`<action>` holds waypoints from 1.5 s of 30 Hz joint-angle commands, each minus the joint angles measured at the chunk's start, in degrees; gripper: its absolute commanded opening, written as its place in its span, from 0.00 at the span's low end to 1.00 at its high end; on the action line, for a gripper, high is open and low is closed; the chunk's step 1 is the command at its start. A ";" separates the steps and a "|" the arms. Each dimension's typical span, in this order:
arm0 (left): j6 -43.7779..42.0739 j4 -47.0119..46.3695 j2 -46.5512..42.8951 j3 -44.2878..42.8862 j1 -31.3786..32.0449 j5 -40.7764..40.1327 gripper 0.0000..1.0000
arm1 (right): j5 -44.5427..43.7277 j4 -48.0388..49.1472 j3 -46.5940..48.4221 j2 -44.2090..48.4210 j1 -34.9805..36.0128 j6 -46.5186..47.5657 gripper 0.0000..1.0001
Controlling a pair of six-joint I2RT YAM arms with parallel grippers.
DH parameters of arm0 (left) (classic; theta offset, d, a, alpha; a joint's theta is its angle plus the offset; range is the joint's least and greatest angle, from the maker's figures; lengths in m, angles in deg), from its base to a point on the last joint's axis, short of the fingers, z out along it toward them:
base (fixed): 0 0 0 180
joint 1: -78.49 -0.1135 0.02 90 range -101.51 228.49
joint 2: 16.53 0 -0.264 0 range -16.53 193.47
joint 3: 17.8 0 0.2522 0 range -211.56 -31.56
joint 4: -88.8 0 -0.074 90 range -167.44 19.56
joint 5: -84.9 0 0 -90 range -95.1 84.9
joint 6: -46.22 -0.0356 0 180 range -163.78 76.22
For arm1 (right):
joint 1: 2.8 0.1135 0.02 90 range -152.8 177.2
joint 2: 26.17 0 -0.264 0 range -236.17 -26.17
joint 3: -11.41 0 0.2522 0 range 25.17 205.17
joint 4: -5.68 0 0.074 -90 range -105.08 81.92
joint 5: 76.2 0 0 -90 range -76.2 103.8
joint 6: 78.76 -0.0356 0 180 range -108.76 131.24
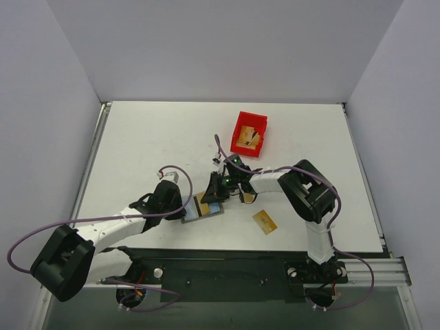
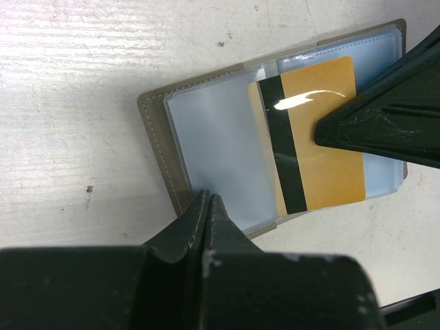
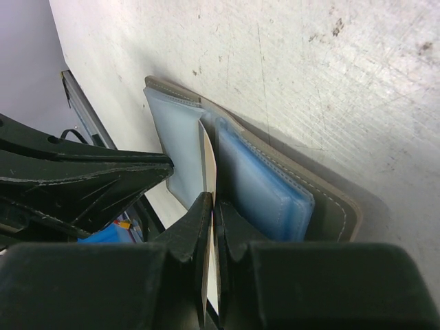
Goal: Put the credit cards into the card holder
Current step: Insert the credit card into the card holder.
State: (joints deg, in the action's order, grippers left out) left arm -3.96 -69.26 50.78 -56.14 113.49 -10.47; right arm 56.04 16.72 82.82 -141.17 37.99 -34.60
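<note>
The grey card holder [image 1: 214, 208] [image 2: 206, 137] lies open on the table, its clear bluish sleeves [image 3: 268, 185] facing up. One gold credit card [image 2: 323, 158] with a black stripe rests across its right half. My right gripper [image 1: 212, 191] [image 3: 210, 206] [image 2: 320, 130] is shut on that card, which appears edge-on [image 3: 208, 155] in the right wrist view. My left gripper [image 1: 184, 212] [image 2: 208, 199] [image 3: 168, 165] is shut, its tip pressing on the holder's near edge. A second card [image 1: 265, 221] lies flat to the right. Another gold piece [image 1: 247, 198] shows under the right arm.
A small red bin [image 1: 249, 133] stands at the back right of centre, with something tan inside. White walls close in the table on three sides. The black base rail [image 1: 227, 271] runs along the near edge.
</note>
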 commanded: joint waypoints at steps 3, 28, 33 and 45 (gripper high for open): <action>-0.61 2.01 1.07 -0.91 -0.20 -1.23 0.00 | 0.39 1.74 0.80 -3.38 0.95 -1.70 0.00; -0.09 3.06 0.10 -1.26 -0.20 -2.46 0.00 | -0.58 3.50 2.47 -5.58 2.88 -4.16 0.00; -0.26 4.20 -0.60 -3.10 -0.29 -3.42 0.02 | -1.37 2.54 3.08 -6.38 3.06 -4.25 0.00; -0.44 10.00 -4.91 -6.01 -1.96 -6.85 0.37 | -3.74 -0.89 3.70 -7.08 2.97 -3.11 0.00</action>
State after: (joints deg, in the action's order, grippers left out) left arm -4.12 -62.35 47.26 -59.68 112.27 -14.73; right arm 56.33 21.02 86.16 -146.02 40.37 -39.76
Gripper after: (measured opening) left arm 0.362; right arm 0.004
